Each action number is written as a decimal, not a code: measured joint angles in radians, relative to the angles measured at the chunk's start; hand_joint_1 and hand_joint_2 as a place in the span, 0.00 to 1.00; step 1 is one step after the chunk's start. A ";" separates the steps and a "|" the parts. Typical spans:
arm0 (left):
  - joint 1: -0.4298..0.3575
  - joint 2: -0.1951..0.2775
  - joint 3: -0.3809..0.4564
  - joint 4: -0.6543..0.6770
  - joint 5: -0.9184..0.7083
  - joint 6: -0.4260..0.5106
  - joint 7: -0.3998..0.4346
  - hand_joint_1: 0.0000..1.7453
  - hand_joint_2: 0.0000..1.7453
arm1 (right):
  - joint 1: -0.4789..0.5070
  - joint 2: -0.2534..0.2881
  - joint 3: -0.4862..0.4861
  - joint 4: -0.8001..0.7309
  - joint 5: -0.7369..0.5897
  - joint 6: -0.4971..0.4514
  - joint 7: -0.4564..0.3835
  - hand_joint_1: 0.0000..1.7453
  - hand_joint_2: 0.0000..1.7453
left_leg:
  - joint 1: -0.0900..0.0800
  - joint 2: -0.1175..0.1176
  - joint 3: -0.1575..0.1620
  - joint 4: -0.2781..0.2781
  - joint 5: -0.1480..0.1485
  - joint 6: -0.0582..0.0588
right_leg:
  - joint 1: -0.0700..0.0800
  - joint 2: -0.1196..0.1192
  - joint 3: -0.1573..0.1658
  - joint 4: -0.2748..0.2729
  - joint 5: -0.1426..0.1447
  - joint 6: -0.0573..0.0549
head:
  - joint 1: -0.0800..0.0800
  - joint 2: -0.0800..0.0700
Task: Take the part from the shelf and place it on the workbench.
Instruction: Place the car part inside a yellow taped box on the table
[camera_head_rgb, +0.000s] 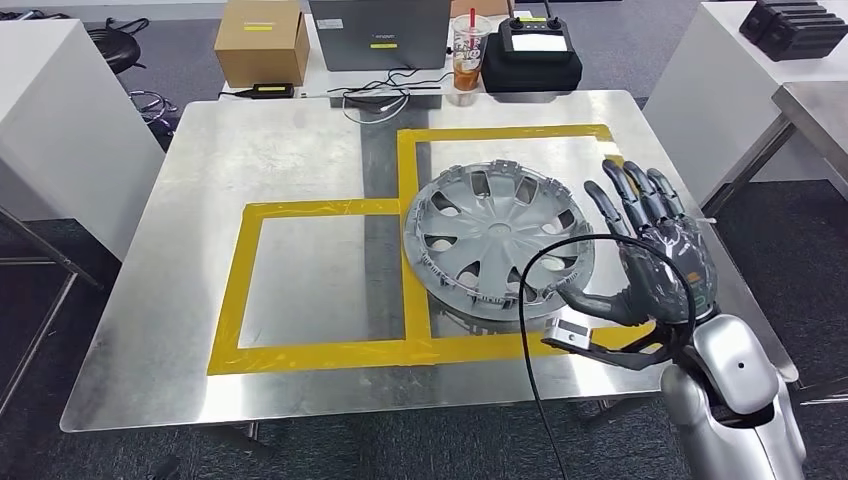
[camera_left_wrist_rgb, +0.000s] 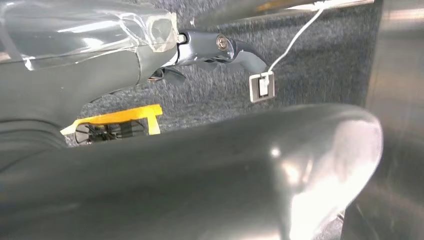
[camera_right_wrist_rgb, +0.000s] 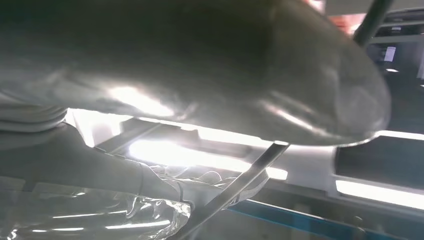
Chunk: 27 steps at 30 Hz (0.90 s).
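Hovering beside the wheel cover (camera_head_rgb: 499, 240): right hand (camera_head_rgb: 655, 262), fingers spread, holding nothing. Lying flat on the workbench (camera_head_rgb: 300, 160), straddling the yellow tape frame (camera_head_rgb: 410, 215). Standing beyond it, a drink cup (camera_head_rgb: 467, 60).

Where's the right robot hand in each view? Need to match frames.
Head view: right robot hand at lower right, fingers spread, holding nothing, over the workbench beside the hubcap.
Left wrist view: not in it; the hand there is the left robot hand.
Right wrist view: its thick grey thumb spans the picture, blurred.
Shared landmark: the black cable, probably the dark line in the right wrist view.
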<state>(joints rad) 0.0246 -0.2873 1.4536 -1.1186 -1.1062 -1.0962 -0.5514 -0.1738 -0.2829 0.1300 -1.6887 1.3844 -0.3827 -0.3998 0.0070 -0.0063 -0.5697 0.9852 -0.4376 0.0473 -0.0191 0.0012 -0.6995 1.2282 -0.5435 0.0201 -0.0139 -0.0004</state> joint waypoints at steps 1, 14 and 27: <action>-0.001 -0.005 0.008 -0.009 -0.005 -0.001 -0.002 0.00 0.00 | 0.025 -0.005 -0.015 -0.011 0.008 -0.007 0.010 0.00 0.00 | -0.002 0.000 0.000 0.000 0.000 0.001 | 0.000 0.000 -0.024 0.052 -0.016 0.002 | 0.000 0.000; -0.011 -0.046 0.075 -0.092 -0.035 -0.032 -0.022 0.00 0.00 | 0.194 -0.061 -0.148 -0.095 0.074 0.006 0.048 0.00 0.00 | -0.001 0.001 -0.071 0.162 -0.099 -0.046 | -0.005 -0.001 0.132 -0.239 0.096 -0.017 | -0.004 0.000; -0.011 -0.055 0.098 -0.110 0.035 -0.035 0.026 0.00 0.00 | 0.267 -0.355 -0.144 -0.089 -0.116 0.308 -0.004 0.00 0.00 | -0.009 0.002 0.023 -0.002 -0.021 0.000 | -0.004 -0.002 0.118 -0.213 0.082 0.011 | -0.003 0.000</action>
<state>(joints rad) 0.0138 -0.3428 1.5514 -1.2283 -1.0711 -1.1307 -0.5258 0.0930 -0.6380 -0.0141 -1.7773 1.2689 -0.0743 -0.4033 -0.0022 -0.0044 -0.5462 0.9837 -0.4586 0.0468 -0.0230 -0.0009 -0.5815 1.0147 -0.4615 0.0312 -0.0165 -0.0004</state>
